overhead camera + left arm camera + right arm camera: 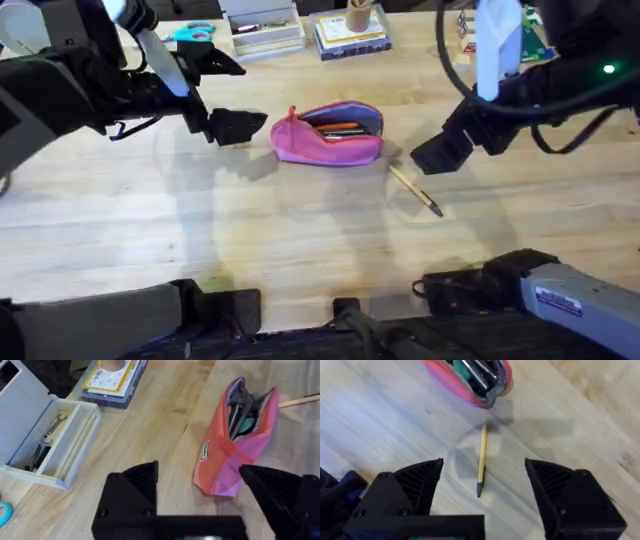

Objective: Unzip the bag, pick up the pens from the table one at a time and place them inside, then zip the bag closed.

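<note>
While the bag (pixel 330 133) gapes at frame center, one pen (pixel 416 190) lies right of it on the counter (pixel 300 240). Both end effectors, left (pixel 228 95) and right (pixel 482 482), are spread wide, empty.

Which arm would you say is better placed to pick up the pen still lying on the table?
Right: its open gripper hovers over the pen; the left gripper sits beyond the bag.

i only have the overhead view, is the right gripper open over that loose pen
Observer: Yes. The right gripper is open, and the pen lies between its fingers on the table, dark tip nearest it.
Operator: bag unzipped?
Observer: Yes, the bag gapes; several pens sit inside.
Operator: left gripper holding it?
Observer: No, the left gripper is open beside the bag's closed end.
</note>
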Tool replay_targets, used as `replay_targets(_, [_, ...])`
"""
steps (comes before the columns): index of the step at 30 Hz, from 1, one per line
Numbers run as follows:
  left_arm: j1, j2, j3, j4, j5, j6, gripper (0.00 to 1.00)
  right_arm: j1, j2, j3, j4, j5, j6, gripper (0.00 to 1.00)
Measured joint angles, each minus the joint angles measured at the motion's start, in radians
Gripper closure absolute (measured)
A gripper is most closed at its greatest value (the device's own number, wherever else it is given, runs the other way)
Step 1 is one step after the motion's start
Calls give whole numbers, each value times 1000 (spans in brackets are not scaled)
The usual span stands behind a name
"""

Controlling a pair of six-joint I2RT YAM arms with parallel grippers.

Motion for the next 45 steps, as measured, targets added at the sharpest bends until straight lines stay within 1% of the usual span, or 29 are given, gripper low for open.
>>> replay_targets(4, [0, 0, 0, 0, 0, 0, 8, 0, -56, -9, 12, 2, 0, 4])
replay_targets(6, [0, 0, 0, 0, 0, 0, 8, 0, -96, -41, 32, 2, 0, 4])
replay_targets(13, [0, 0, 0, 0, 0, 0, 8, 0, -258, -263, 95, 5, 0, 4])
replay_targets(16, [0, 0, 0, 0, 0, 0, 8, 0, -314, -343, 157, 6, 17, 4])
replay_targets(19, [0, 0, 0, 0, 0, 0, 7, 0, -334, -413, 251, 6, 66, 4])
replay_targets(23, [0, 0, 0, 0, 0, 0, 7, 0, -310, -461, 327, 6, 117, 3])
replay_targets(28, [0, 0, 0, 0, 0, 0, 8, 0, -238, -463, 380, 6, 143, 4])
replay_targets(39, [0, 0, 0, 0, 0, 0, 7, 0, -72, -463, 393, 6, 154, 3])
replay_targets(45, [0, 0, 0, 0, 0, 0, 8, 0, -55, -463, 394, 6, 165, 4])
